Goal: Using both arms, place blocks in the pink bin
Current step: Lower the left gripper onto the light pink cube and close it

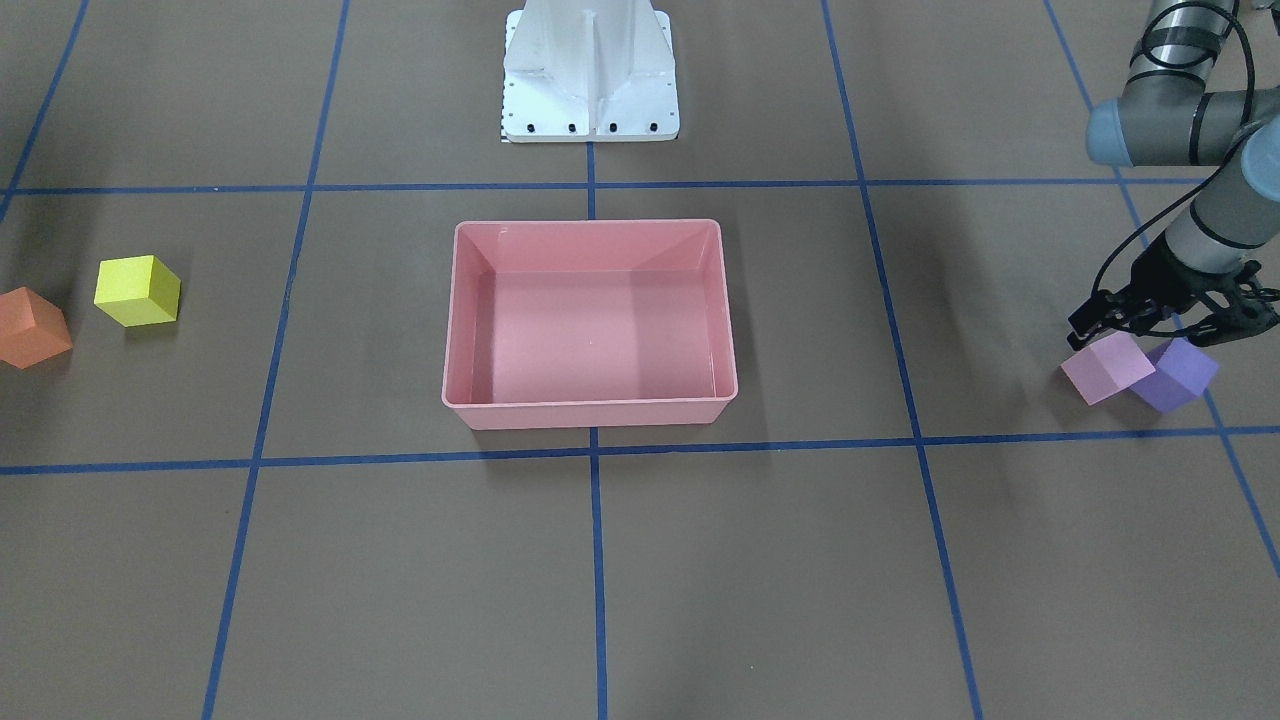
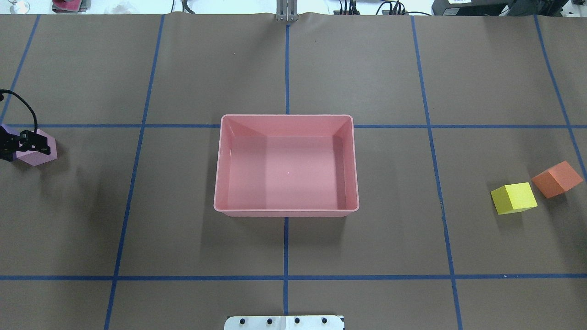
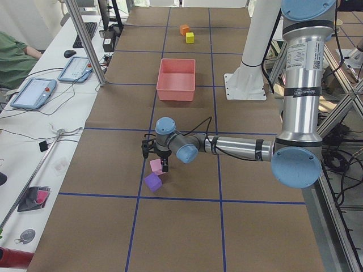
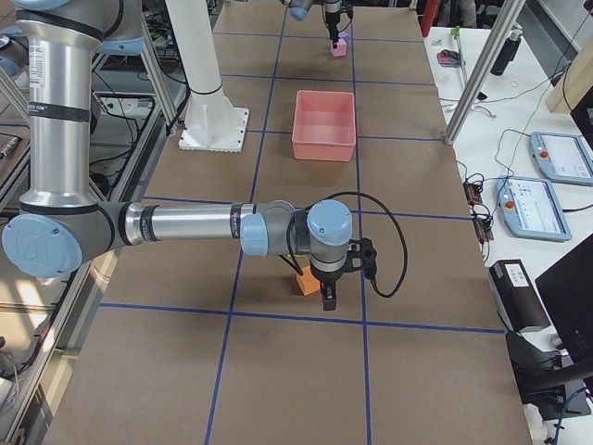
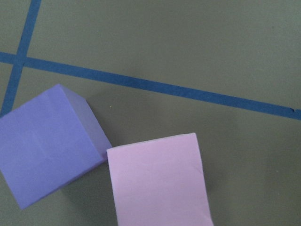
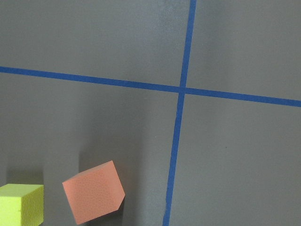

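The pink bin stands empty at the table's middle; it also shows in the overhead view. The light pink block and the purple block touch each other on the table, also in the left wrist view. My left gripper hovers just above them, open and empty. The yellow block and the orange block lie at the other end. My right gripper hangs beside the orange block; it is open.
Blue tape lines grid the brown table cover. The white robot base stands behind the bin. Tablets and cables lie on the white bench beyond the table's far edge.
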Tool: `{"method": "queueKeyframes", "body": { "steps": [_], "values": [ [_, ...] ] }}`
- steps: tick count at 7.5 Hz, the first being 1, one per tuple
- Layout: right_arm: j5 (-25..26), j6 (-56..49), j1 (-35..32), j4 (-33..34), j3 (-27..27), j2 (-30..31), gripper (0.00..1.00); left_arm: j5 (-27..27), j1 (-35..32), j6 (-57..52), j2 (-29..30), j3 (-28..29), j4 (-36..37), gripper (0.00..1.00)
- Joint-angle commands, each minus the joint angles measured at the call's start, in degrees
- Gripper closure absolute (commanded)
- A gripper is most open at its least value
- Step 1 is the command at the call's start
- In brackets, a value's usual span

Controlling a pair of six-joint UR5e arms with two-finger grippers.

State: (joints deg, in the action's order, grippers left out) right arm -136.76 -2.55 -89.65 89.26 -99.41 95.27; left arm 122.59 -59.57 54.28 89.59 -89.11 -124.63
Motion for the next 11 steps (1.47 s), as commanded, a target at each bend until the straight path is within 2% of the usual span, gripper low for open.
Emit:
{"method": "queueKeyframes", "body": {
  "steps": [1,3,4,5,6,7,9,10,11],
  "values": [
    [-0.1,0.0,0.0,0.0,0.1,0.0,0.0,-0.9,0.1,-0.5,1.8,2.5,0.0,0.0],
    [-0.1,0.0,0.0,0.0,0.1,0.0,0.0,-2.0,0.1,-0.7,2.6,4.3,-0.1,0.0],
    [-0.1,0.0,0.0,0.0,0.1,0.0,0.0,-2.0,0.1,-0.7,2.6,4.3,-0.1,0.07],
    [-0.1,0.0,0.0,0.0,0.1,0.0,0.0,-2.0,0.0,-0.6,2.8,4.2,0.0,0.63],
    [0.0,0.1,0.1,0.0,0.1,-0.2,0.0,-1.7,0.0,-0.8,2.7,3.9,0.2,1.0],
    [-0.3,0.0,0.1,0.0,-0.1,-0.2,0.0,-0.6,-0.3,-1.0,2.4,1.9,0.5,1.0],
    [-0.1,0.0,0.1,0.5,0.7,-2.3,0.0,1.5,-3.7,-1.0,2.3,-4.4,6.4,1.0],
    [-0.1,-0.3,0.1,0.1,1.3,-1.7,0.0,1.4,-4.3,-1.0,3.7,-7.9,12.9,1.0],
    [-0.2,-0.2,0.1,-0.6,1.7,-1.7,0.0,1.3,-4.5,-0.9,8.3,-11.1,21.3,1.0]
  ]
}}
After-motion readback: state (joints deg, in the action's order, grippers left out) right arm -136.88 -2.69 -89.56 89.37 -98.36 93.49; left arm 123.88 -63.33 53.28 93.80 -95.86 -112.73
